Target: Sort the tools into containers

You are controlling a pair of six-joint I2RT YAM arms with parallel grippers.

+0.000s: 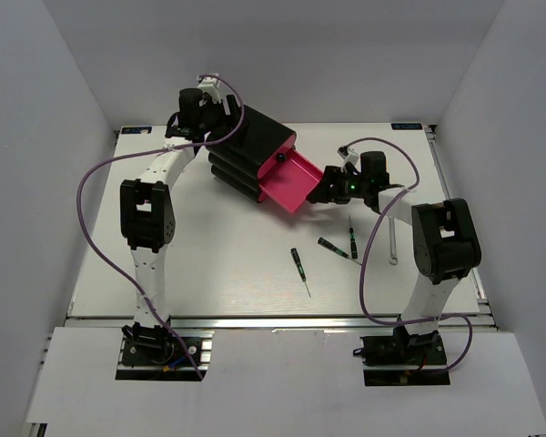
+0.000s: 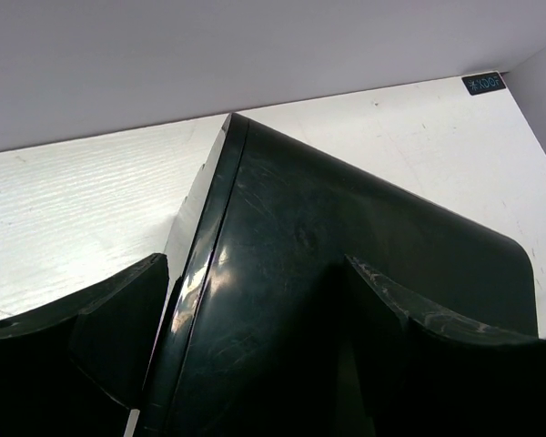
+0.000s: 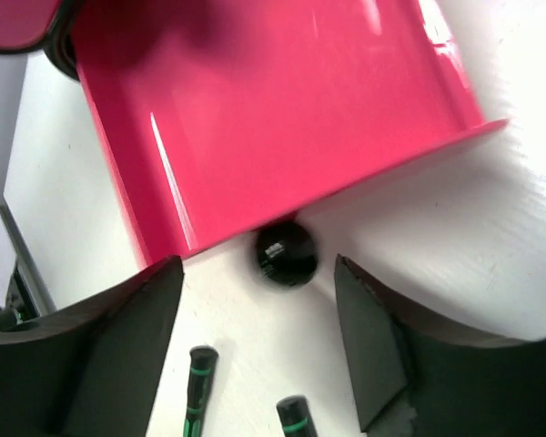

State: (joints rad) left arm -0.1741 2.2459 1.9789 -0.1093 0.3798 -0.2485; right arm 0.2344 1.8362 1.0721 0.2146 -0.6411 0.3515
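1. Top external: my left gripper (image 1: 220, 111) sits at the far end of the black casing (image 1: 250, 146). My right gripper (image 1: 328, 191) faces the pulled-out pink drawer (image 1: 289, 177), with the precision screwdrivers (image 1: 300, 271) and wrench (image 1: 393, 241) on the table in front of it.
2. Left wrist: the fingers straddle the casing; I cannot tell whether they clamp it.
3. Right wrist: the jaws are parted, with the knob (image 3: 286, 255) free between them. I judge the drawer opened; next comes picking up a tool.

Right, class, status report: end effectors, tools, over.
Left end effector straddling casing, grip unclear. Right end effector open around drawer knob. Screwdrivers, wrench on table, unsorted. Nothing blocking.
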